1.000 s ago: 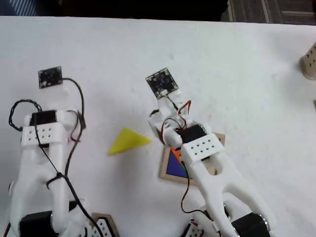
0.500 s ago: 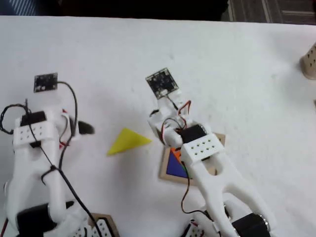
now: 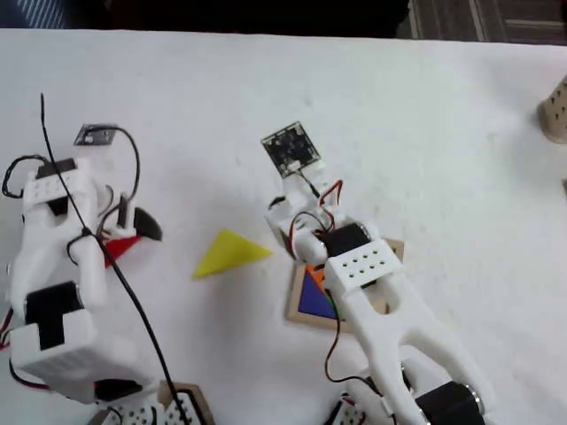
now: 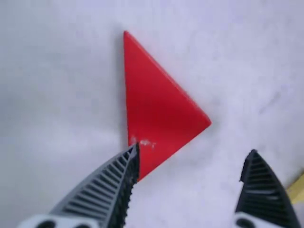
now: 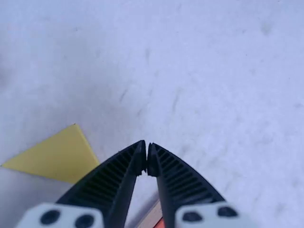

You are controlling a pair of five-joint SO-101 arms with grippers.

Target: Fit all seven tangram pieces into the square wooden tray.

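While the right arm lies across the square wooden tray (image 3: 295,307), the items stand as follows.

1. Bench (image 3: 416,124): white surface carrying everything listed.

2. Square wooden tray: near the middle of the bench, partly covered by the right arm. A blue piece (image 3: 314,297) lies inside it, with an orange piece (image 3: 315,273) touching it on the far side. A bit of a green piece also shows beside the blue one; much of the rest of the tray is hidden by the arm.

3. Yellow triangle (image 3: 229,252): flat on the bench, outside the tray and just beside its left edge, between the two arms.

4. Red triangle (image 4: 156,107): flat on the bench at the left, well apart from the tray and near the yellow triangle, under the tip of the left arm.

5. Left hand (image 4: 192,156): fingers spread apart and holding nothing. The grey finger (image 4: 116,183) overlaps one edge of the red triangle, possibly touching it. The black finger (image 4: 259,183) is over bare bench past the triangle's corner.

6. Right hand (image 5: 146,153): fingers pressed together with nothing between them. Its tips point at bare bench beyond the tray's far edge, with a corner of the yellow triangle close beside them.

7. Perforated wooden block (image 3: 555,111): at the right edge of the bench, well apart from the tray.
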